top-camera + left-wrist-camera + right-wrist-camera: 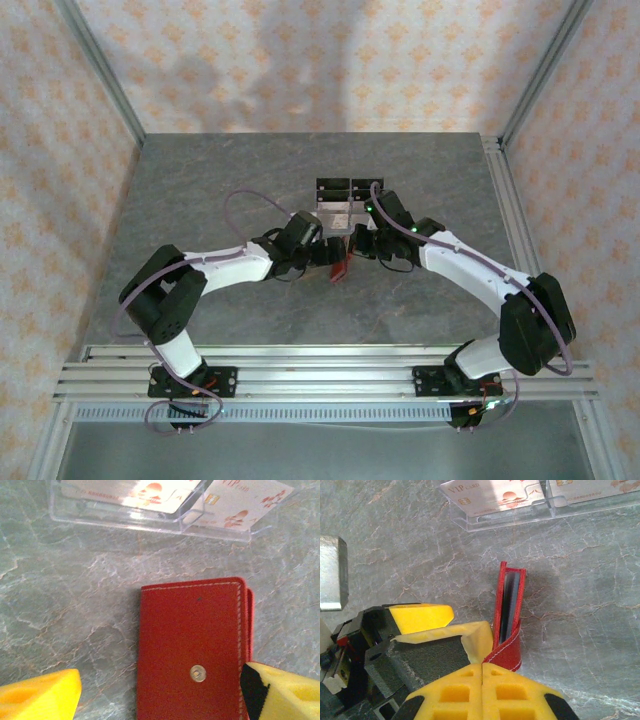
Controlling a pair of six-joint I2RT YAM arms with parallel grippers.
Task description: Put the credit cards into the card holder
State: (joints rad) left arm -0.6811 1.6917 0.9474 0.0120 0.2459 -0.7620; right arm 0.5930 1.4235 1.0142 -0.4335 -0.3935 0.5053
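Left wrist: card holder [192, 650] between wide-open jaws, edge possibly touching one.

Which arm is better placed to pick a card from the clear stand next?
Left. The left gripper is open near the credit cards; the right gripper looks shut on nothing.

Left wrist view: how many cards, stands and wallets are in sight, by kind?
Credit cards: 2, both in the stand
Clear plastic stand: 1
Red card holder: 1
Total: 4
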